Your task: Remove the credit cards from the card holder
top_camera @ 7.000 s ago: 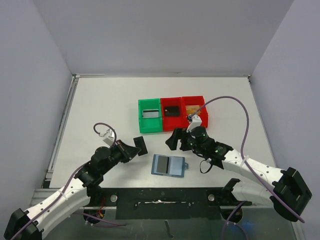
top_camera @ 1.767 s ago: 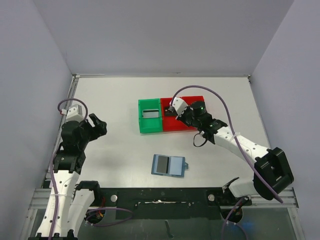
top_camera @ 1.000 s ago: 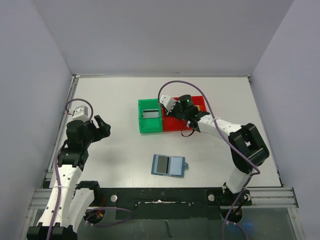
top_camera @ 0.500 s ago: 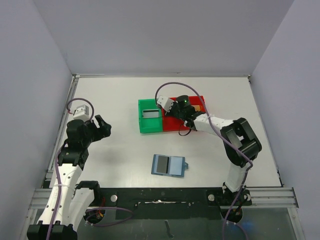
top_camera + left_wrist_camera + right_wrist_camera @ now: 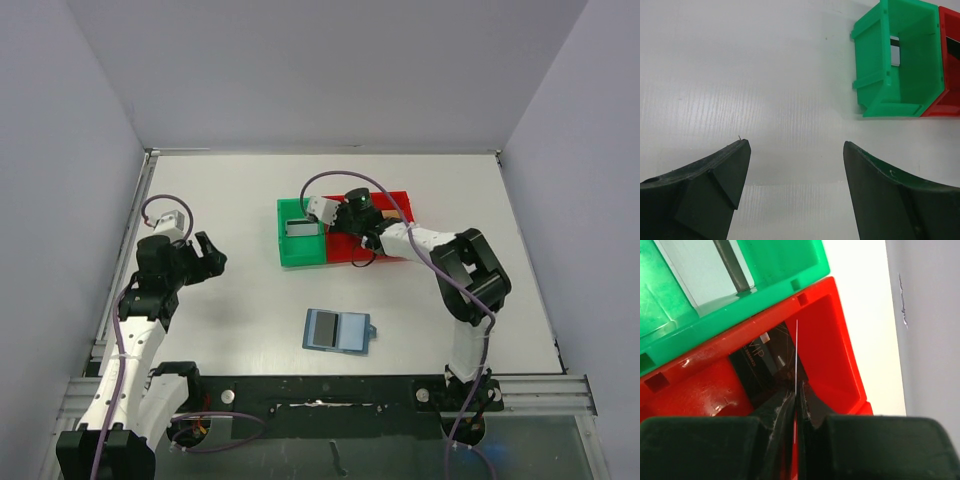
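The card holder (image 5: 338,331) lies open and flat on the table near the front, a light-blue bifold with a dark grey credit card (image 5: 322,328) against its left panel. My right gripper (image 5: 346,221) (image 5: 796,385) hangs over the middle red bin (image 5: 835,340), shut on a thin credit card (image 5: 796,347) that shows edge-on as a pale line. A black card (image 5: 757,360) lies in that bin below it. My left gripper (image 5: 212,257) (image 5: 796,145) stands open over bare table at the far left, with nothing between its fingers.
A green bin (image 5: 300,256) (image 5: 900,95) holds a grey card (image 5: 894,50) (image 5: 730,265). Two red bins (image 5: 345,252) adjoin it on the right, and the right arm partly covers the far one (image 5: 404,200). Purple cables loop above both wrists. Walls close in the table's sides.
My right gripper has moved farther back and lower, over the middle red bin, now shut on its card. The left arm has moved left and opened its gripper. The card holder has not moved.
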`<state>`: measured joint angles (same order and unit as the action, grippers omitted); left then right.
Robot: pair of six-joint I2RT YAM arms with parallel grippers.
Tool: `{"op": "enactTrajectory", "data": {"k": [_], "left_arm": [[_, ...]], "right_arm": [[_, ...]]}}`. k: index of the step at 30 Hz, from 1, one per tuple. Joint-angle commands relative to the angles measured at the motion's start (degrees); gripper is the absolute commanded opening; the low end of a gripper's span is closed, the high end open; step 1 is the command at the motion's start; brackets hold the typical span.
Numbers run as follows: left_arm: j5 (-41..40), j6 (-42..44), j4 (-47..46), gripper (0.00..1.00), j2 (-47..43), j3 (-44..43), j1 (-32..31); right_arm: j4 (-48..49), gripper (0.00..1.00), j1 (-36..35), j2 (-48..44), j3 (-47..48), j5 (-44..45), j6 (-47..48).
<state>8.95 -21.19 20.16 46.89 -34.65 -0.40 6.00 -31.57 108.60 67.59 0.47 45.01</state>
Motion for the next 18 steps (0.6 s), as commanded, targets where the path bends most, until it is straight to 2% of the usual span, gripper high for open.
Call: {"op": "enactTrajectory", "data": {"k": [1, 4, 7, 12, 18], "left_arm": [[1.7, 1.4, -1.7, 0.75, -1.1, -2.8, 0.3], [2.1, 1.4, -1.8, 0.74, -1.4, -2.7, 0.4], [2.5, 1.5, -2.0, 0.74, -1.1, -2.8, 0.4], [4.2, 1.5, -2.4, 0.74, -0.7, -2.8, 1.7], [5.7, 1.5, -2.8, 0.74, -0.3, -2.7, 2.5]], "right_arm": [[3.0, 0.01, -0.1, 2.3, 1.5, 1.2, 5.2], [4.7, 0.06, -0.2, 3.2, 1.1, 2.3, 5.6], [5.7, 0.08, -0.8, 3.7, 1.0, 4.0, 5.4], [6.9, 0.28, -1.0, 1.5, -0.6, 3.1, 3.4], [5.4, 0.4, -0.5, 0.3, -1.3, 0.5, 2.4]]}}
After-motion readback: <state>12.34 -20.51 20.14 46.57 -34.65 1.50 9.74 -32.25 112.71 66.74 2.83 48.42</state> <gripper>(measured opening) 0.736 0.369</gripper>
